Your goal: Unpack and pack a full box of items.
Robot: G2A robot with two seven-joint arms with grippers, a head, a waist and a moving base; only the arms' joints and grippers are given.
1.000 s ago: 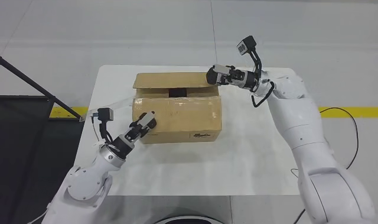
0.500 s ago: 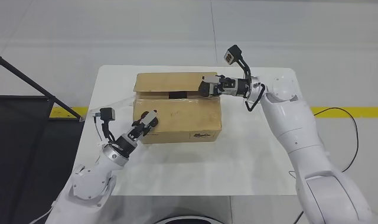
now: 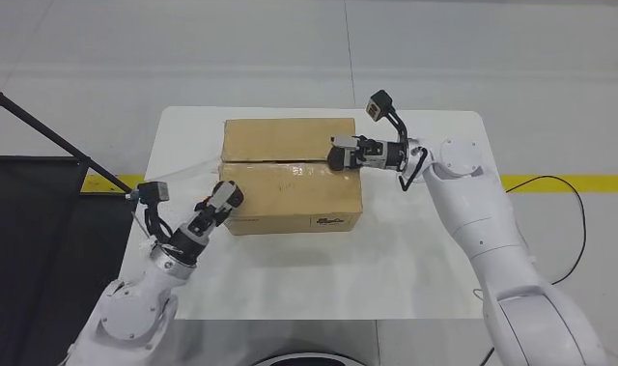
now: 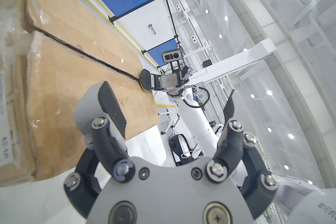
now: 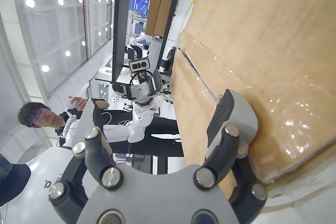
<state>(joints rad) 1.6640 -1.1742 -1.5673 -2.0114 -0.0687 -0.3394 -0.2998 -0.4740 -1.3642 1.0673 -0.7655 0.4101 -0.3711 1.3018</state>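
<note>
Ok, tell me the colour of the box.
Plain brown cardboard; the box shows best in the top view.

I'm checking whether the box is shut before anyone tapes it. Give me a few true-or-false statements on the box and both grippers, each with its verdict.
1. The box has its top flaps down, meeting at a seam. True.
2. The left gripper is shut on a flap. False: it is open at the box's corner and holds nothing.
3. The right gripper is open, with one finger over the box's top. True.
4. The box stands on the floor. False: it stands on the white table.
</note>
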